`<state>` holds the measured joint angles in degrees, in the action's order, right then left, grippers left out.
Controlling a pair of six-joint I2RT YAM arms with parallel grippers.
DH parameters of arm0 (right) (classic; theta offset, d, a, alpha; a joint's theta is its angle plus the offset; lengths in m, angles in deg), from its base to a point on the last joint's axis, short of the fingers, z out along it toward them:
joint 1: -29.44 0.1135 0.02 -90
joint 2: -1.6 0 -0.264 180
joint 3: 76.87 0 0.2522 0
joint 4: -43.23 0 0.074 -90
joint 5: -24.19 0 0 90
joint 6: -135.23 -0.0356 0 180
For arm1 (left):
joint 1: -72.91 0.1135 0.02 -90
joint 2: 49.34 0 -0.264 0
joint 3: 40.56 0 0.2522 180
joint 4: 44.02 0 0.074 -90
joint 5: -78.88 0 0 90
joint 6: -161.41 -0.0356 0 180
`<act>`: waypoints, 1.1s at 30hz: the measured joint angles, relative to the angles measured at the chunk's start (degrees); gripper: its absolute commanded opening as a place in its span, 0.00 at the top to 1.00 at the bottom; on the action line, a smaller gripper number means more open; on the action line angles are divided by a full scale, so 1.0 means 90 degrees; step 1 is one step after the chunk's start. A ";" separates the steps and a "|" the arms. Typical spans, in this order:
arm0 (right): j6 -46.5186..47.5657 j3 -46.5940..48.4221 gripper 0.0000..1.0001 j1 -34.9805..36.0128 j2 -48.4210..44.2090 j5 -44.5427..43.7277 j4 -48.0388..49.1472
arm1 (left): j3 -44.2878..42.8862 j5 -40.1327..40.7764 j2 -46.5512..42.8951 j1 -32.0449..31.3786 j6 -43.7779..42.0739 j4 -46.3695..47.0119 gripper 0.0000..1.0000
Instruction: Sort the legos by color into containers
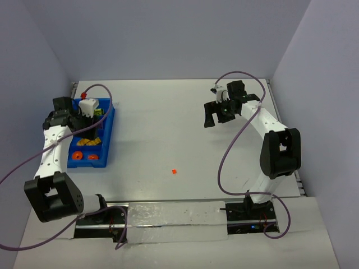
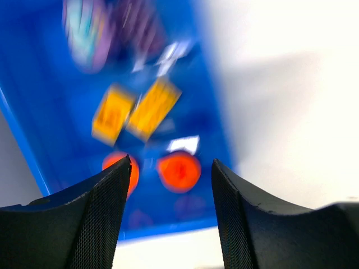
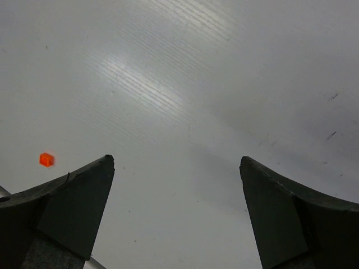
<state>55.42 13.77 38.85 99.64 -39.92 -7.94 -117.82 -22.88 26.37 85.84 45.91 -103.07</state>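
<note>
**Straggler on the table: one orange brick to fetch**

A small orange plastic brick [image 1: 174, 170] lies alone on the white table [image 1: 168, 112]. It is well apart from the rectangular bright blue plastic tray [image 1: 110, 126] at the left side.

The left hand [image 2: 171, 168] hangs over the tray, fingers parted with nothing between them. Its wrist view shows two round orange pieces [image 2: 179, 171] in the near compartment, two flat yellow pieces [image 2: 154, 106] in the next, and blurred purple bits [image 2: 134, 28] beyond. The right hand [image 3: 176, 162] hovers over the table on the far right, jaws spread wide and empty. Its camera catches the orange brick off to its left.

The step in hand looks to be picking up that brick.
- **One arm only:** The brick sits about midway between the arms, so one arm should go while the other holds clear.
- **The grasp:** The brick is far smaller than the fingers. Centre it between the pads, come straight down until the tips nearly meet the table, and close slowly so it cannot squirt sideways.
- **The drop:** Lift vertically and carry it to the compartment with the round orange pieces. Lower it below the ribs before letting go, or it may bounce in with the yellow ones.
</note>
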 measured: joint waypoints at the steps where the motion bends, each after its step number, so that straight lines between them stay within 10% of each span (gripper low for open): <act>1: -0.0002 0.0002 0.00 0.0000 0.0006 0.0000 0.0000 | -0.0182 -0.0172 -0.0026 -0.0199 -0.0040 0.0004 0.33; 16: -0.0005 0.0197 0.00 -0.0398 0.0431 0.0056 -0.0124 | 0.1053 -0.0900 0.0662 -0.5860 0.0958 0.1378 0.38; 33: -0.0004 0.0223 0.00 -0.1020 0.0467 0.0125 -0.0279 | 0.0679 -0.0226 0.2122 -0.7226 0.1358 0.1972 0.42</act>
<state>55.39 15.78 29.67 103.85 -38.79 -10.44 -111.71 -24.92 45.47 20.81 58.13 -85.33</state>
